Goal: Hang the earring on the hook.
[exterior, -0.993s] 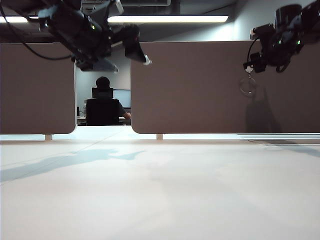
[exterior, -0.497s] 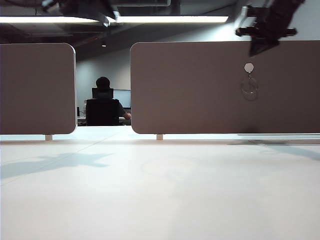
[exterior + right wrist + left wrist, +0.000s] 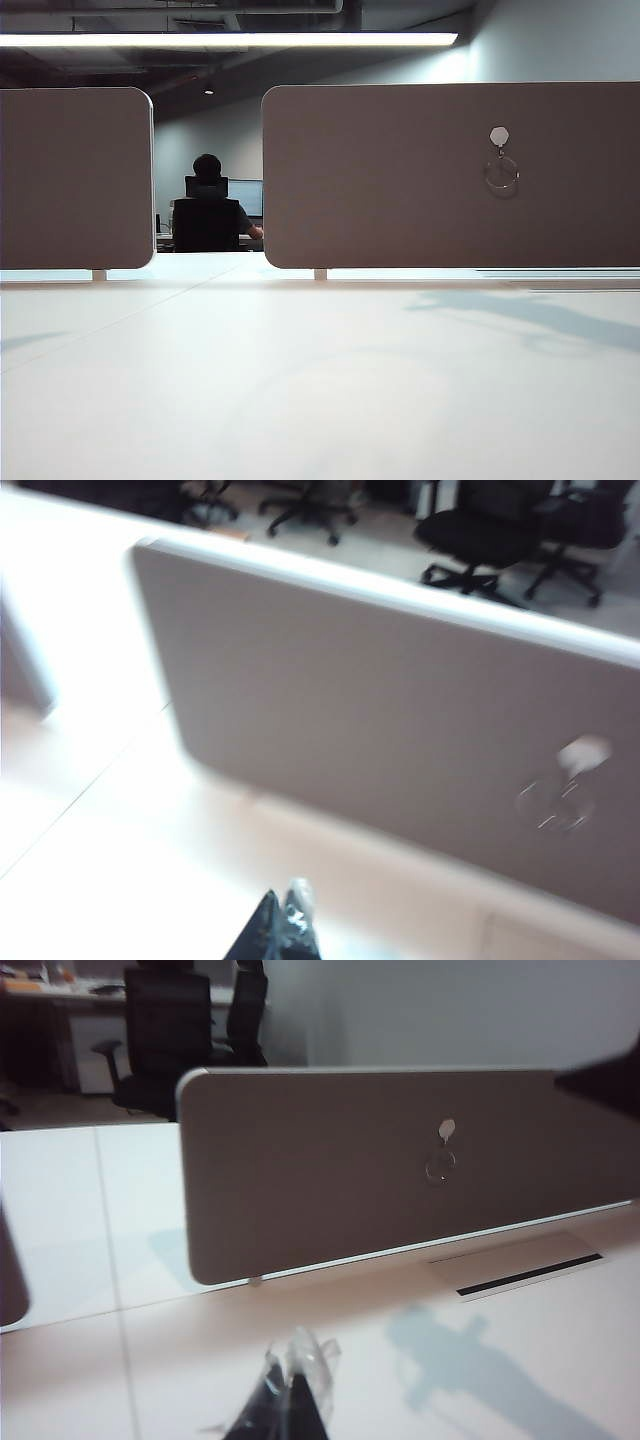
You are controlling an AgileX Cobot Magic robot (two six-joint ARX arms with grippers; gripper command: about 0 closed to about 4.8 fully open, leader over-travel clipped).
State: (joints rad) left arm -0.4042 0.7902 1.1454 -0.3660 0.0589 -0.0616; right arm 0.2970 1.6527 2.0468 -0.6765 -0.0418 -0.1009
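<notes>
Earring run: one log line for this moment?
earring: hanging from hook on partition | left gripper: shut, empty, clear of hook | right gripper: shut, empty, clear | task: looks done

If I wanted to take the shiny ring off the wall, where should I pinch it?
Probably at the bottom of the earring, the free part of the wire farthest from the hook. It hangs flat against the divider panel, so come straight from the front and pinch its lower edge, then lift. Both the left gripper and right gripper are shut and away from it.

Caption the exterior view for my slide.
Earring hangs from hook on the partition panel; no arm in view.
</notes>
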